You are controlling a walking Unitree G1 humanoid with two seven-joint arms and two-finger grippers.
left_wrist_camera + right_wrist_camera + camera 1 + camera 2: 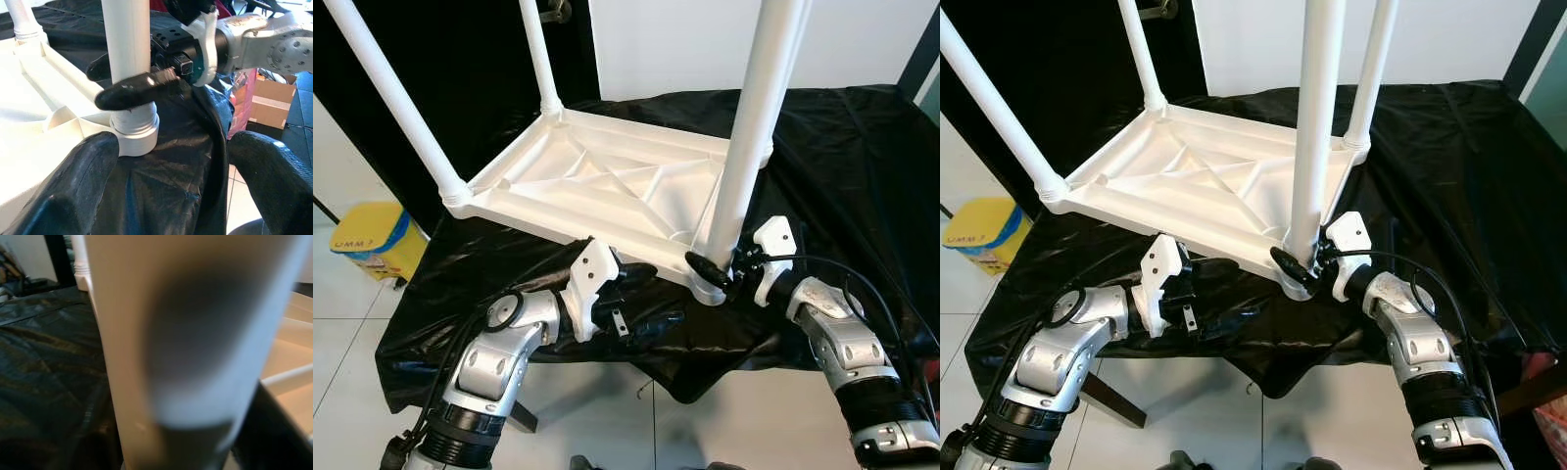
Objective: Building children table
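A white plastic children's table top [607, 181] lies upside down on a black-covered table [842, 157], with white legs standing up from its corners. My right gripper [715, 269] is shut on the near right leg [749, 137] just above its socket; one black finger [132, 90] crosses the front of the leg [126, 39], the other sits behind it. That leg [186, 333] stands blurred and very close in the right wrist view. My left gripper [651, 299] is held open above the black cloth at the top's near edge, left of that leg, with nothing between its fingers [73, 196].
A yellow bin [372, 240] stands on the white tiled floor to the left. A cardboard box [269, 105] sits on the floor beyond the table's right side. The black cloth hangs over the table's near edge just below my arms.
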